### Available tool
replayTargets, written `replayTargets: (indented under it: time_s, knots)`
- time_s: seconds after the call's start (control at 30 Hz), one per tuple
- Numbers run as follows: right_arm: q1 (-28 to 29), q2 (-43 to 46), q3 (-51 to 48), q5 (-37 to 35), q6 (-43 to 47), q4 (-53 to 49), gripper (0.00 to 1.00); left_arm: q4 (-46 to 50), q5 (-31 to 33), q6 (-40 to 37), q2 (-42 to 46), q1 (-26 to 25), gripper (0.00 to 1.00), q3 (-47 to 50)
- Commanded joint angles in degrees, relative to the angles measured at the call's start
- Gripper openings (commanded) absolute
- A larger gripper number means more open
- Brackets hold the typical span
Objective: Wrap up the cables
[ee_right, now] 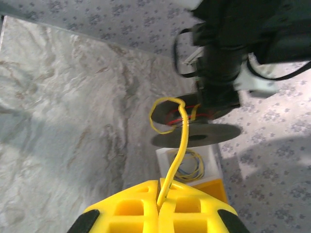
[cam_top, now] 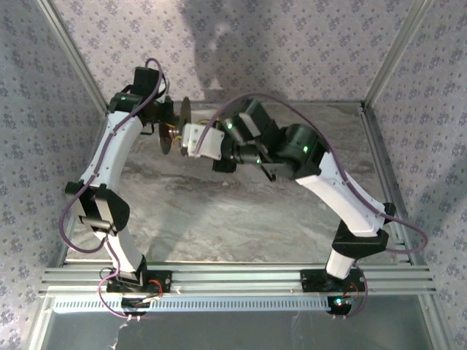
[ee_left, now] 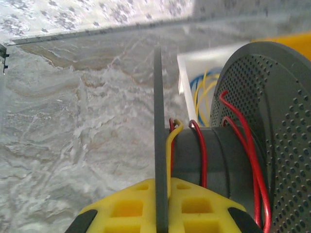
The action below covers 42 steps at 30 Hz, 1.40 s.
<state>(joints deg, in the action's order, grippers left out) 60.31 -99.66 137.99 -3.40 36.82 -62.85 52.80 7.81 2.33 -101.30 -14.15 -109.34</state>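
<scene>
Left gripper (ee_left: pixel 163 213): shut hard on thin flange of dark spool (ee_left: pixel 221 150), holding it edge-on above counter (ee_left: pixel 73 121). Red wire (ee_left: pixel 200 145) wound on hub. Yellow cable (ee_right: pixel 175 150) meets hub beside it, slack loop sagging off. Right gripper (ee_right: pixel 160 206): pinched closed on cable, near spool. Do well: take up loop first, keep cable taut, lay turns side by side between flanges, hold spool steady.
</scene>
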Motion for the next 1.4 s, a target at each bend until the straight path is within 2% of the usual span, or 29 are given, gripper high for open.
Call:
replayTargets:
  time_s: [0.0,0.23,0.37,0.53,0.6,0.63,0.8,0.9,0.97,1.0,1.1,1.2,1.3,1.37]
  knots:
    - [-5.89,-2.3,6.5,7.75,3.06,3.44,0.0,4.52,3.95,-11.41,1.73,-2.53,0.0,1.94]
    - [-23.26,-12.06,14.74,13.51,-3.01,10.28,0.0,7.89,0.42,-20.08,8.16,-5.82,0.0,9.14]
    - [-31.78,-18.53,19.79,14.35,-6.66,10.04,0.0,9.0,-2.33,-24.28,13.51,-5.82,0.0,13.35]
    - [-40.47,-23.61,19.86,15.21,-10.46,10.34,0.0,10.05,-9.85,-29.38,20.35,-5.09,0.0,16.66]
    - [-43.01,-25.52,19.86,15.26,-11.61,9.69,0.0,9.39,-16.86,-30.72,23.43,-3.72,0.0,17.05]
    - [-44.21,-26.51,19.86,15.22,-11.98,9.08,0.0,8.69,-22.36,-30.99,25.15,-2.29,0.0,16.92]
    - [-47.37,-29.54,17.86,15.54,-12.52,5.11,0.0,-0.48,-55.06,-25.18,31.76,9.97,0.0,15.61]
    - [-47.62,-28.65,12.56,15.85,-12.02,4.91,0.0,-15.81,-72.69,-13.24,33.53,17.0,0.0,16.13]
    - [-47.28,-27.73,9.13,17.01,-11.91,5.26,0.0,-30.78,-79.54,-1.34,33.25,18.87,0.0,16.56]
    - [-46.87,-27.39,7.78,17.72,-11.87,5.25,0.0,-34.63,-81.37,1.87,32.48,18.81,0.0,15.68]
    - [-44.62,-25.76,2.7,18.96,-11.94,6.09,0.0,-39.9,-83.04,7.56,27.72,16.41,0.0,9.37]
    - [-41.77,-24.1,-1.97,21.56,-12.44,7.39,0.0,-47.0,-80.04,14.8,23.4,14.83,0.0,4.0]
    - [-39.33,-22.28,-6.97,24.84,-12.93,8.92,0.0,-57.11,-69.37,24.41,20.23,15.85,0.0,1.72]
    - [-37.47,-21.45,-9.19,25.58,-13.21,8.99,0.0,-60.3,-59.34,31.56,17.53,17.37,0.0,-0.29]
